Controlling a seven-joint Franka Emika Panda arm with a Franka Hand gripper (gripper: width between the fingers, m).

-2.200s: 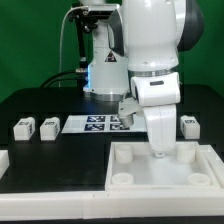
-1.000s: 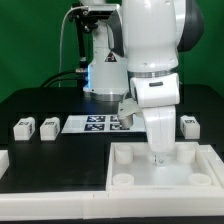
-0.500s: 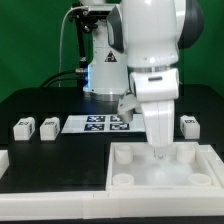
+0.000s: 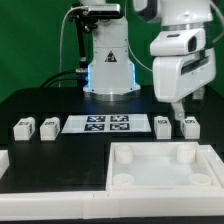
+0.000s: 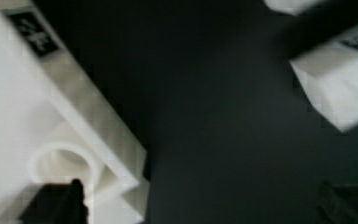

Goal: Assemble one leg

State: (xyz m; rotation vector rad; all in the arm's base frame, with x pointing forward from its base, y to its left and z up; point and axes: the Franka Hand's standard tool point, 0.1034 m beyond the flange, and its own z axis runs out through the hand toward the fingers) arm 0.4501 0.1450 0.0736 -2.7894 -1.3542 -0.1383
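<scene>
A: Black table [image 4: 60,150] is shown with the arm now raised off the tray piece [image 4: 160,147] toward the exterior view's right. No socket is filled yet.
B: Is anything gripped?
A: Nothing. The gripper [image 4: 179,104] is spread open above the leg [image 4: 163,126], which is left on the table just beside a second leg [image 4: 190,125]. The marker board [image 4: 105,123] and two farther legs [image 4: 47,127] are set well aside, so nothing is found blocking.

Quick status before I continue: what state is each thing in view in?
Gripper: open, empty, raised.
Leg at exterior view's far left: loose on the table.
Leg next to it: loose.
Leg at exterior view's far right: loose.
Leg next to that: loose.
Tray piece: flat, sockets up, none filled.
</scene>
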